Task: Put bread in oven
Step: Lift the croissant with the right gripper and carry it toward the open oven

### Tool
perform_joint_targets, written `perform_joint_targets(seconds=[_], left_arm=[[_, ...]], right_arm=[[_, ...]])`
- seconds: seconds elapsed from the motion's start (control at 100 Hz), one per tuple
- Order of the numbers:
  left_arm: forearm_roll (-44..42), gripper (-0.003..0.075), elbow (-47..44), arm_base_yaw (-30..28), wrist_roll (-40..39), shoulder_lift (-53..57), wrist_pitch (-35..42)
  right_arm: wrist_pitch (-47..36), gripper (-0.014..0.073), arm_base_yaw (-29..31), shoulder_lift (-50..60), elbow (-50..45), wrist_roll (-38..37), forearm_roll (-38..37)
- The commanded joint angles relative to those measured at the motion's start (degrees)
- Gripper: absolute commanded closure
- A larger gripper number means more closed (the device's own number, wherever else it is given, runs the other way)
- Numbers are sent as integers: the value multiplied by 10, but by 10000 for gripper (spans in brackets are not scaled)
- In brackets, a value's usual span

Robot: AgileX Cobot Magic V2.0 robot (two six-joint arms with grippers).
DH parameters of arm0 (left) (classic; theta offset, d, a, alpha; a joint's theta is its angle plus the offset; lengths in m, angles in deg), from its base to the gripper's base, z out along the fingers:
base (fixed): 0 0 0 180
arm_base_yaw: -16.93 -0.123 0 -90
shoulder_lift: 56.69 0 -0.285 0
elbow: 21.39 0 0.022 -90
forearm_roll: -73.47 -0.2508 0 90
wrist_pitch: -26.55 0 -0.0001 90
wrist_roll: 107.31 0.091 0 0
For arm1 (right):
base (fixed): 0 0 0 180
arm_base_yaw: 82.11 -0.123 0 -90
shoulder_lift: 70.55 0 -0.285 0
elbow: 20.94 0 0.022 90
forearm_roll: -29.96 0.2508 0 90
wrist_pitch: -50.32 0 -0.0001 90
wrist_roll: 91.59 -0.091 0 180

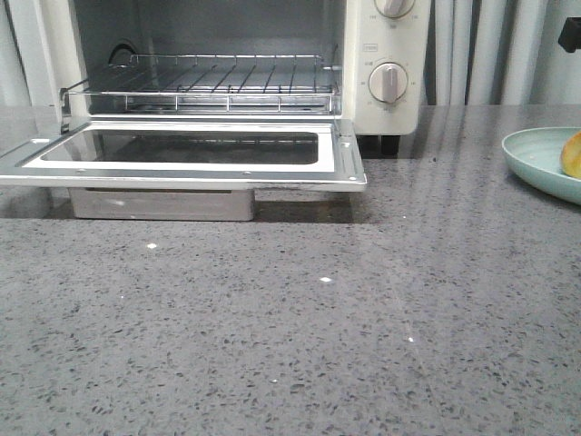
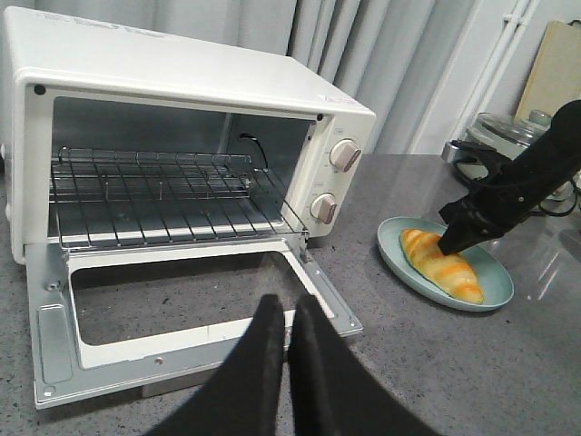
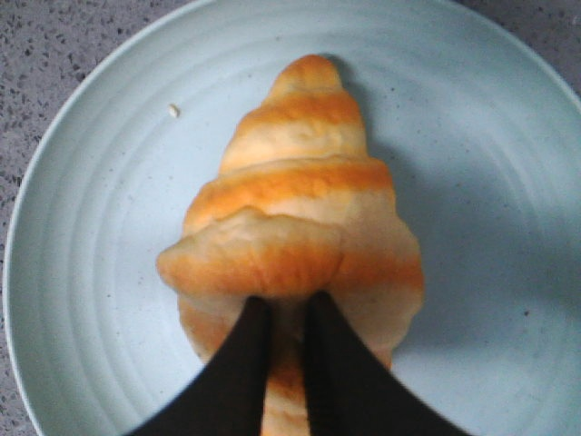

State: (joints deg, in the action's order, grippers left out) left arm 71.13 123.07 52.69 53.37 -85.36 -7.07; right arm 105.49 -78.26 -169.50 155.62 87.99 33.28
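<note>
Right wrist view: the right gripper [image 3: 284, 318], fingers nearly together, sits on the bread [image 3: 295, 236] on the plate [image 3: 82, 272] at the table's right edge; left gripper [image 2: 288, 313] pressed together before the open oven [image 2: 182, 182].

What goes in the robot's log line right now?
oven door: open | bread: on plate | right claw: at bread | left claw: shut, empty

The oven [image 1: 227, 100] stands with its glass-windowed door [image 1: 182, 153] folded down flat over the table [image 1: 300, 327]; the wire rack [image 1: 204, 82] sits bare inside; two round knobs [image 1: 388, 82] line its cream panel; below a dark piece of the right arm [image 1: 570, 34] at the edge, a pale green plate [image 1: 536, 154] carries the bread [image 1: 572, 154], only partly in view.
</note>
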Motion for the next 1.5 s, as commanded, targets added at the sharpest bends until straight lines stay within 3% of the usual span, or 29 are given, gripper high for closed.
perform_joint_targets(seconds=[0.0,0.33,0.77,1.08,1.23,1.49], left_arm=[[4,742,17,2,-3,-4,47],[8,741,17,2,-3,-4,48],[8,742,17,2,-3,-4,67],[-26,742,19,2,-9,16,110],[-138,742,42,-12,-81,17,71],[-171,742,79,-77,-81,19,26]], right_arm=[[-13,669,1,20,17,7,-5],[17,669,1,22,39,7,-5],[156,669,-30,61,128,76,-5],[200,669,-144,152,163,97,-5],[200,669,-221,192,163,97,-5],[200,668,-344,203,163,73,-5]])
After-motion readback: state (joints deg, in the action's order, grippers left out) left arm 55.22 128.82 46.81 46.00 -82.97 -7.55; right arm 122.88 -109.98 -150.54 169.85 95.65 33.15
